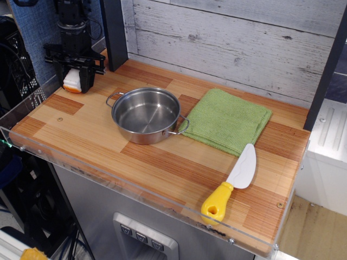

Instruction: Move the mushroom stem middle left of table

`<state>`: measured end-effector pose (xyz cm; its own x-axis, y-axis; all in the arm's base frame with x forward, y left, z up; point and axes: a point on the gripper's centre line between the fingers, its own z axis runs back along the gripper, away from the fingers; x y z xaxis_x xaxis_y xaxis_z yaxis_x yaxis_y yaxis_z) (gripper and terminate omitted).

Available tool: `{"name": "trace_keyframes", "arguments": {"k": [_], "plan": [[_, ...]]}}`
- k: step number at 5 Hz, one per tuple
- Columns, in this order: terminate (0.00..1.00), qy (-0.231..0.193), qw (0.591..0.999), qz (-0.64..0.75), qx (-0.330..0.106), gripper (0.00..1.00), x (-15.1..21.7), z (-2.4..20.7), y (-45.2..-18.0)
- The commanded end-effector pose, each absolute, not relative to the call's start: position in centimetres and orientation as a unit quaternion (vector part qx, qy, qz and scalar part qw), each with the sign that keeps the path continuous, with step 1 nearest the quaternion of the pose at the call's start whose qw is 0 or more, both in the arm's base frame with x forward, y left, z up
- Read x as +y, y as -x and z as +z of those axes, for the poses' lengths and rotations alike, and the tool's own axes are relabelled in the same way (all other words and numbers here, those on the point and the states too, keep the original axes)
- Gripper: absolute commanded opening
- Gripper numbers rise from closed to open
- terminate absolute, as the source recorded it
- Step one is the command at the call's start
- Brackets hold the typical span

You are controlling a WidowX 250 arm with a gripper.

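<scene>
The mushroom stem (72, 81), a small white block with an orange end at the bottom, sits between the fingers of my gripper (72, 82) at the back left of the table (81, 130). The gripper points straight down and is shut on the stem. The stem's orange end is at or just above the wood; I cannot tell whether it touches. The black fingers hide the stem's sides.
A steel pot (146, 115) with two handles stands just right of the gripper. A green cloth (226, 120) lies right of the pot. A white-bladed, yellow-handled knife (232, 181) lies at the front right. A dark post (114, 32) stands behind the gripper. A clear rim (32, 103) edges the table.
</scene>
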<state>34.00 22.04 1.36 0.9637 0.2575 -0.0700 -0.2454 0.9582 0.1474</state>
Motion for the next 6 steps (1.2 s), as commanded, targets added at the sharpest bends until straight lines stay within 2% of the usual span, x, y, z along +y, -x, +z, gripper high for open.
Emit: {"name": "trace_keyframes", "arguments": {"k": [1, 3, 4, 5, 6], "plan": [[0.00, -0.081, 0.991, 0.109, 0.011, 1.00, 20.9, 4.7, -33.2], [0.00, -0.078, 0.992, 0.102, -0.013, 1.00, 20.5, 5.4, -32.6], [0.00, -0.079, 0.990, 0.109, -0.035, 1.00, 20.5, 6.8, -31.7], [0.00, -0.055, 0.990, 0.128, -0.033, 1.00, 19.4, 8.4, -30.9], [0.00, 0.011, 0.988, 0.150, -0.042, 1.00, 17.6, 10.7, -30.2]]}}
